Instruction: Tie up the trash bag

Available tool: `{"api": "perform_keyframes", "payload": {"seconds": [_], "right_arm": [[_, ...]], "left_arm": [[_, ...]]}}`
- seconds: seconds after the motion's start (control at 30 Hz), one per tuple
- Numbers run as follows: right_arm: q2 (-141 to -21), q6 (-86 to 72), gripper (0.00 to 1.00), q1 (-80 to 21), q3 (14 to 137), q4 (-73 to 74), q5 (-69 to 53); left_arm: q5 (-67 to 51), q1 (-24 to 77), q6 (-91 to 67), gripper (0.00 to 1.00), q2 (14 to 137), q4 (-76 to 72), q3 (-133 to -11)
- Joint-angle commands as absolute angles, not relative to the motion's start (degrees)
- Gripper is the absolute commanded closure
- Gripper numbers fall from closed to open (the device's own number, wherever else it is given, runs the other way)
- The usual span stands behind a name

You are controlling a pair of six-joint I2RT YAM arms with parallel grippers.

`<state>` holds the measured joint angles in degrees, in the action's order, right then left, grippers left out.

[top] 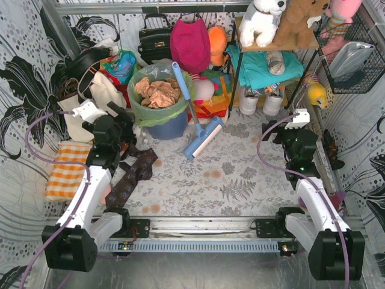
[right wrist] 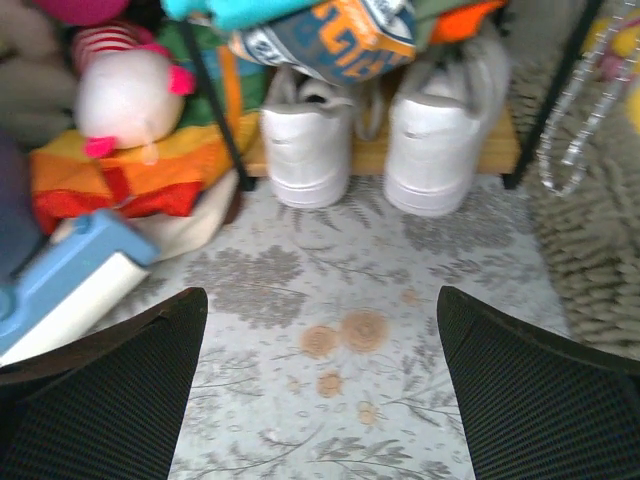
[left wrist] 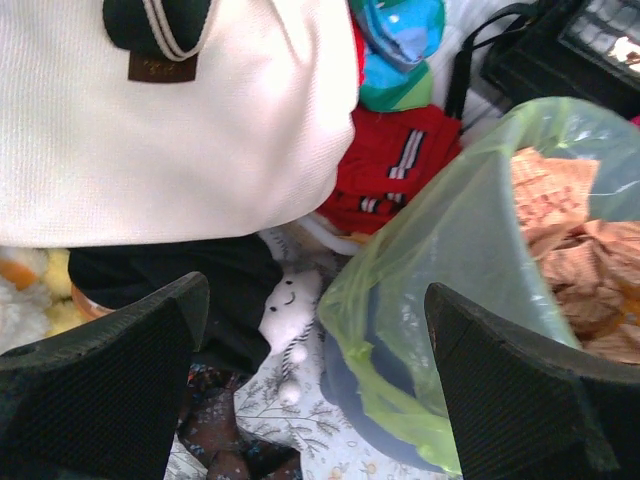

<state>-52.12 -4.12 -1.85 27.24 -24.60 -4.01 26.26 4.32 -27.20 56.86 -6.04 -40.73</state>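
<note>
The lime-green trash bag (top: 157, 102) lines a round blue-grey bin (top: 170, 127) at the back centre-left, its rim folded over the bin's edge and crumpled brown paper (top: 157, 91) inside. In the left wrist view the trash bag (left wrist: 440, 250) fills the right half. My left gripper (top: 123, 123) is open and empty just left of the bin; in its wrist view the gripper (left wrist: 318, 385) has the bag's left rim between its fingers, not touching. My right gripper (top: 287, 133) is open and empty, well to the right of the bag; in its wrist view the gripper (right wrist: 320, 390) is over bare patterned cloth.
A blue squeegee (top: 194, 123) leans against the bin's right side. A cream tote bag (left wrist: 170, 120) stands left of the bin, with a small white plush (left wrist: 285, 300) below it. White sneakers (right wrist: 365, 130) sit under a shelf. An orange checked cloth (top: 66, 171) lies at the left.
</note>
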Motion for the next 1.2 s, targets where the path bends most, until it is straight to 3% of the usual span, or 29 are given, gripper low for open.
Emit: {"api": "perform_keyframes", "payload": {"seconds": [0.0, 0.23, 0.43, 0.7, 1.17], "right_arm": [[-50.52, -8.28, 0.03, -1.85, 30.37, -21.49, -15.56], [-54.49, -11.01, 0.04, -1.89, 36.63, -23.98, -34.41], [-59.72, -17.11, 0.07, -2.64, 41.98, -29.77, -43.91], [-70.39, -8.33, 0.12, -18.41, 62.51, -12.36, -31.57], [-91.89, -8.48, 0.21, -30.64, 90.69, -8.22, -27.26]], "left_arm": [[21.56, 3.87, -26.19, 0.02, 55.92, 3.71, -47.33], [8.05, 3.87, -16.14, 0.02, 59.52, 9.73, -53.94], [8.7, 3.88, -12.66, 0.02, 59.04, 9.94, -53.71], [5.62, 3.89, -13.89, 0.02, 54.39, 6.45, -49.24], [8.17, 3.86, -14.02, 0.02, 52.77, 7.4, -49.35]]}}
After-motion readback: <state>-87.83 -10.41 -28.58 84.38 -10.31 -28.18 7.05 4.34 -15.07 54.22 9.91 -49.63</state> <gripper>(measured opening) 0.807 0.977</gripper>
